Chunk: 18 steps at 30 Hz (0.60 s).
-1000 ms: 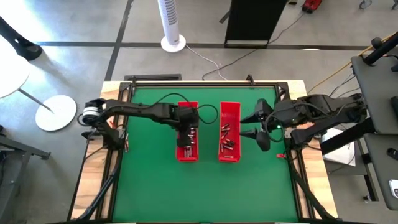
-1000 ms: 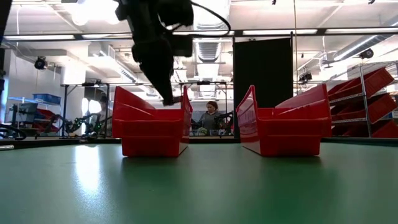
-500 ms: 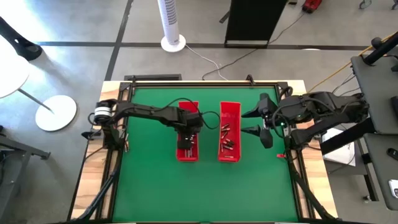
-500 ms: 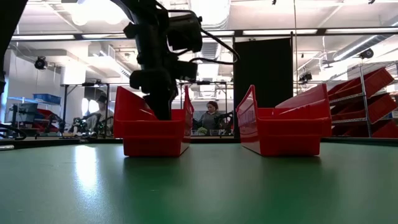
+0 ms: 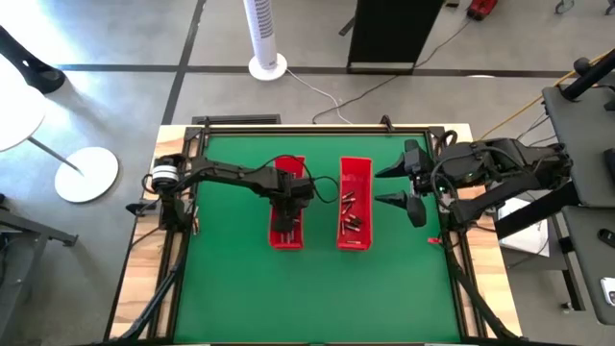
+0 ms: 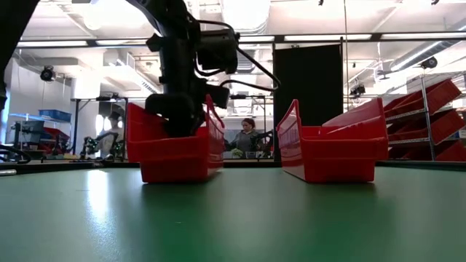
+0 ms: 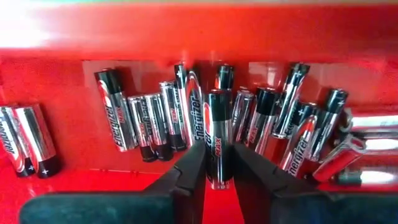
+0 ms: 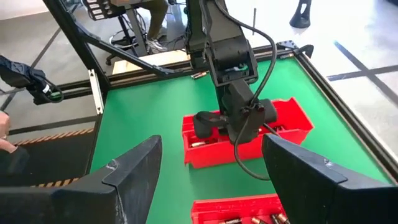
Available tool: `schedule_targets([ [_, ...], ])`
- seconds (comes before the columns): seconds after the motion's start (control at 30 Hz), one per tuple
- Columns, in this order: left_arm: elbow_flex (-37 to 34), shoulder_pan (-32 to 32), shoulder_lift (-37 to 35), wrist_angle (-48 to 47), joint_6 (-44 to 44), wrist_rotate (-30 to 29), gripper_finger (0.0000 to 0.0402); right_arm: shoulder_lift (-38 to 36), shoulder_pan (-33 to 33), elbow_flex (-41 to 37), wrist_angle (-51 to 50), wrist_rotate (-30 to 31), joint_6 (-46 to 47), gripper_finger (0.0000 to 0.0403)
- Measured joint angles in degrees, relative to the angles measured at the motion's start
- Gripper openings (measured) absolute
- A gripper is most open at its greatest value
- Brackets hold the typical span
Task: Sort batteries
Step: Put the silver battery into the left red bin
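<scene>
Two long red trays stand side by side on the green table: the left tray [image 5: 286, 235] [image 6: 175, 156] and the right tray [image 5: 354, 207] [image 6: 335, 156]. Several batteries [image 7: 155, 118], silvery with dark ends, lie on the left tray's floor, and more batteries [image 5: 351, 213] lie in the right tray. My left gripper [image 7: 219, 177] reaches down into the left tray [image 5: 286, 213], shut on one black-and-silver battery [image 7: 219, 124]. In the low view the tray wall hides its fingers. My right gripper [image 5: 384, 188] [image 8: 211, 180] hangs open above the table's right part, with nothing between its fingers. My left gripper pinches the battery between its two fingers [image 7: 194, 165], on the long sides near one end [image 7: 219, 163]. The fingers come from above, pointing down. The battery lies in line with those on the tray's floor. I cannot tell whether it rests on them.
A dark rail [image 5: 317, 130] frames the green table, with wooden edges outside it. Open green surface [image 5: 317, 298] lies on the near side of both trays. Beyond the table a person [image 6: 247, 135] sits in the room, and red bins [image 6: 437, 116] fill shelves.
My left gripper has gone down with the battery, from above the left tray's rim to deep inside the tray. That tray's near end has shifted a little toward the table's left edge. My right gripper has drawn back slightly toward the right edge.
</scene>
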Motion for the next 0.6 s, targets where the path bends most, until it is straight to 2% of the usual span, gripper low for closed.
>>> schedule_targets([
  [0.17, 1.67, 0.00, -0.09, -0.21, -1.12, 0.00, 0.0065, -0.01, 0.00, 1.78, -0.11, 0.00, -2.42, 0.0276],
  [0.33, 5.16, 0.00, -0.11, -1.30, -0.28, 0.00, 0.0091, -0.01, 0.00, 3.80, -0.14, -0.03, -6.06, 0.0292],
  [0.47, 10.51, 0.00, -0.18, -8.32, -1.78, 0.00, 0.0122, -0.01, 0.00, 6.33, -0.52, -0.09, -9.47, 0.0305],
  [0.6, 19.21, -0.05, -0.93, -21.31, -8.11, 2.67, 0.0147, -0.01, 0.00, 9.35, -1.85, -0.08, -13.18, 0.0313],
])
